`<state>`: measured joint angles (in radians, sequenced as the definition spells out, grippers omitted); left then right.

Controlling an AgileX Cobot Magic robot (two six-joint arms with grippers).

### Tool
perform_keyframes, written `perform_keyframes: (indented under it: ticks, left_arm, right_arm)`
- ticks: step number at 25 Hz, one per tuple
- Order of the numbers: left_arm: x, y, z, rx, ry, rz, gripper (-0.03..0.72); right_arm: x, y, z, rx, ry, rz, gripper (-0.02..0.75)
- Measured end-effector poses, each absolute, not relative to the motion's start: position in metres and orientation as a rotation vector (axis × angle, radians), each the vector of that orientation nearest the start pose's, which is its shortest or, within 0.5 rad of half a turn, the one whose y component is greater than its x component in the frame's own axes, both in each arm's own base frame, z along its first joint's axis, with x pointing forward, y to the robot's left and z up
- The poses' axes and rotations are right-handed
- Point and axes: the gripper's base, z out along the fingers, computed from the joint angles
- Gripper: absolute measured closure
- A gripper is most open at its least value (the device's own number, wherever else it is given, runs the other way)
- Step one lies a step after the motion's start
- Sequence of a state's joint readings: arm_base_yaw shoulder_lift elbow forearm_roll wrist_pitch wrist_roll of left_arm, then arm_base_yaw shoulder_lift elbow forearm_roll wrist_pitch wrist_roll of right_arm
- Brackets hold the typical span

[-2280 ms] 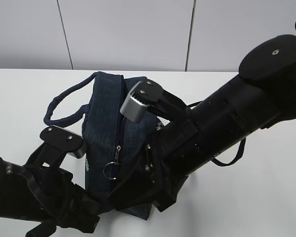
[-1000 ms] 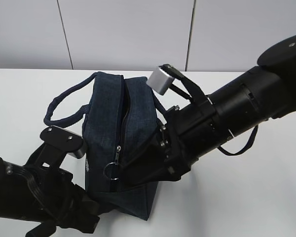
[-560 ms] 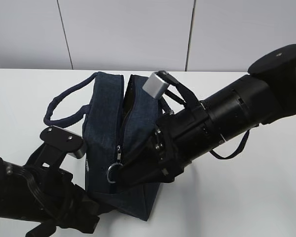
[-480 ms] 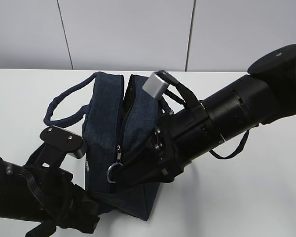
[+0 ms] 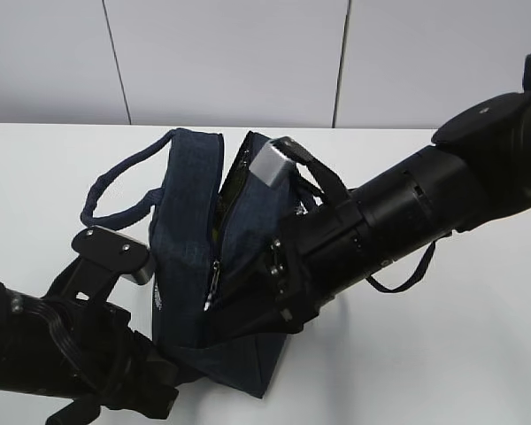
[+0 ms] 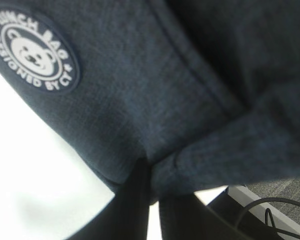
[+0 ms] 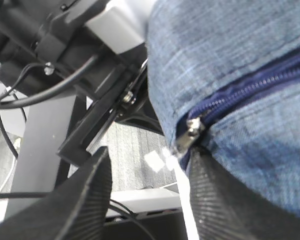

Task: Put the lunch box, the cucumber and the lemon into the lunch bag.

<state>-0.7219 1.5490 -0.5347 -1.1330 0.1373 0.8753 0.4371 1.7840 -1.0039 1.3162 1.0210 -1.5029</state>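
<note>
Clearly "LUNCH BAG" on logo (image 6: 34, 50)

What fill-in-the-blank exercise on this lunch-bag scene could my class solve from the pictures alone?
1. The lunch bag is made of dark ____ fabric.
2. The round white logo on the bag shows the face of a ____.
3. The left hand is shut on a fold of the bag's ____.
4. The zipper slider sits between the fingers of the ____ hand.

Missing words: navy; bear; fabric; right
</note>
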Motion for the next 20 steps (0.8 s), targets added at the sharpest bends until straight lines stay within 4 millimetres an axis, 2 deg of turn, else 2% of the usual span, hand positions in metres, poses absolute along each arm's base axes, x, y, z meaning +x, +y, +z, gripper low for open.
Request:
perform_keyframes:
  ticks: [10, 16, 20]
  left_arm:
    - [0.1801, -0.1737, 0.1432, 0.659, 2.553, -0.516, 0.697]
    - [0.1801, -0.1737, 0.1432, 0.659, 2.553, -0.516, 0.697]
    - [0.1799, -0.1738, 0.1431, 0.660, 2.554, -0.518, 0.697]
  right_arm:
    - [0.2663, 0.2100, 0.2004, -1.235, 2.033, 1.338, 0.365]
    - [0.2683, 0.2096, 0.1973, -1.233, 2.048, 1.305, 0.494]
    - [0.2674, 0.2072, 0.1935, -1.252, 2.104, 1.276, 0.524]
